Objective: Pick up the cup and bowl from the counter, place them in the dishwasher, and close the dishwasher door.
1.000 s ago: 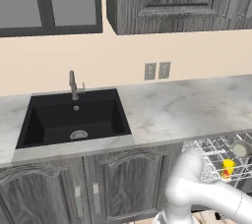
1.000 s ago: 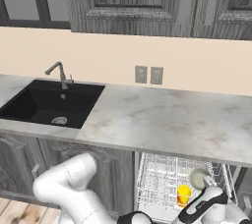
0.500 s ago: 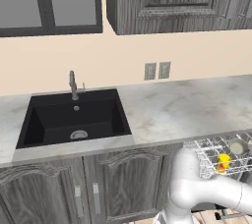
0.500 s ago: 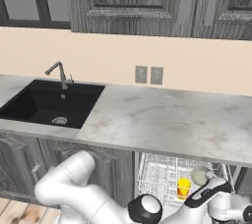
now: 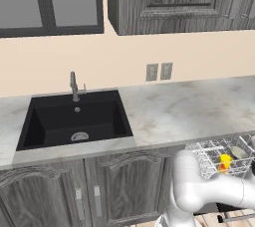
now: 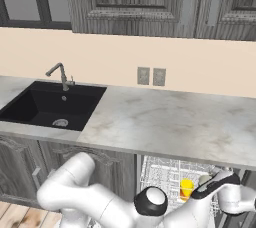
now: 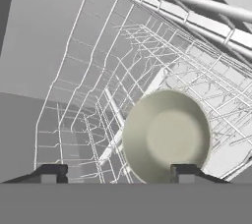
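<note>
The bowl (image 7: 166, 137) lies in the dishwasher's white wire rack (image 7: 88, 95), pale inside facing me. My gripper (image 7: 118, 173) hangs just over it, open, with its dark fingertips (image 7: 49, 173) set wide apart and gripping nothing. The right tip overlaps the bowl's near rim in this view. In the left base view the yellow cup (image 5: 225, 161) stands in the rack (image 5: 209, 154) beside the bowl (image 5: 239, 152). The right base view shows the cup (image 6: 186, 188) and bowl (image 6: 204, 179) in the rack under the counter (image 6: 165, 122). A flat grey panel (image 7: 34, 46) lies under the rack; I cannot tell if it is the dishwasher door.
The black sink (image 5: 74, 121) with its tap (image 5: 73, 86) is set in the counter to the left. Dark wood-grain cabinets (image 5: 50, 196) stand below it and wall cabinets hang above. My own arm (image 6: 100, 202) curls low in front of the cabinets.
The jaws have gone from shut on the bowl to wide open. The bowl is let go and stays in the rack beside the cup.
</note>
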